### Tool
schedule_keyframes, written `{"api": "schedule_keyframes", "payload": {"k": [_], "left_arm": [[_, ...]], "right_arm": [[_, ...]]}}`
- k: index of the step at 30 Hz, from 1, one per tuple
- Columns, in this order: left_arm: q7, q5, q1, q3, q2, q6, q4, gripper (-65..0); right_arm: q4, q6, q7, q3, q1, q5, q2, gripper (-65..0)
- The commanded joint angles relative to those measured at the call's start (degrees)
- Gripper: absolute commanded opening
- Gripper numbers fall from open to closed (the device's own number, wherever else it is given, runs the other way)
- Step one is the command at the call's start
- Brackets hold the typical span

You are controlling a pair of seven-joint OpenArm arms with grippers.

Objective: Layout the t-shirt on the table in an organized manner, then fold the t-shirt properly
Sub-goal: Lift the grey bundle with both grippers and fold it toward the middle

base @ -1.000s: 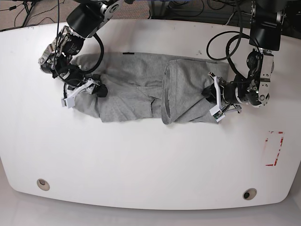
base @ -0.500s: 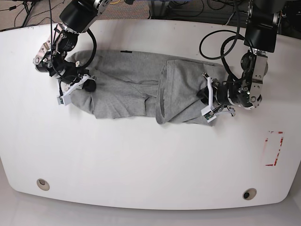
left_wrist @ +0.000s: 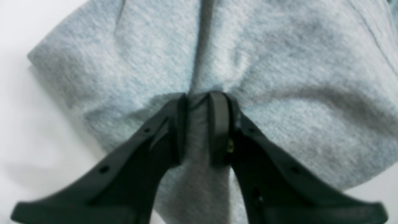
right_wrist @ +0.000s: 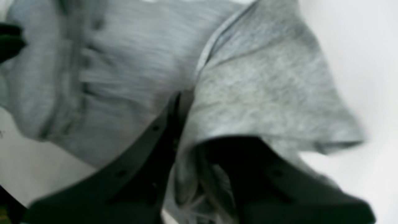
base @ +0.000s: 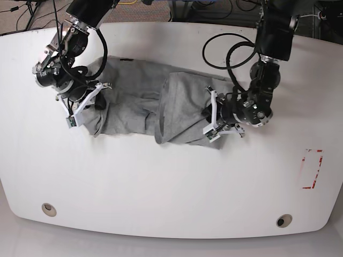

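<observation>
On the base view's left, the right gripper (base: 88, 103) sits at one end of the t-shirt (base: 134, 101), its jaws closed on a bunch of grey cloth. Its wrist view is blurred; a draped fold hides one finger almost wholly, so the pinch itself seems buried in fabric. The shirt lies rumpled across the far half of the table (base: 161, 182), any lettering out of sight. At its other end, the left gripper (left_wrist: 198, 102) has its jaws clamped on a narrow ridge of cloth, the fingertips (left_wrist: 219, 105) nearly meeting.
</observation>
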Motion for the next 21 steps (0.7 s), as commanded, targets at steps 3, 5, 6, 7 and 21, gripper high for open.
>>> {"api": "schedule_keyframes", "payload": {"k": [3,5,6,7,21], "left_arm": [[6.80,9.24,1.95,0.99,4.32,-0.56,-4.89,-54.0],[6.71,11.00,1.95,0.90,6.26,-0.56,-5.68,-54.0],[6.71,11.62,1.95,0.90,6.87,-0.56,-5.95,-54.0],[6.71,12.23,1.95,0.90,7.49,-0.56,-6.12,-54.0],[7.06,13.73,2.13,0.73,12.50,-0.56,-6.21,-54.0]], "right_arm": [[5.74,0.08,-0.93,-2.04,2.25,1.28,0.28,-64.7],[6.88,0.08,-1.02,-3.54,2.95,1.28,-0.78,-64.5],[7.15,0.08,-1.02,-4.15,3.22,1.28,-1.13,-64.5],[7.32,0.08,-1.02,-4.77,3.22,1.28,-1.39,-64.5],[7.24,0.08,0.65,-11.63,5.24,1.02,-4.82,-64.4]]}}
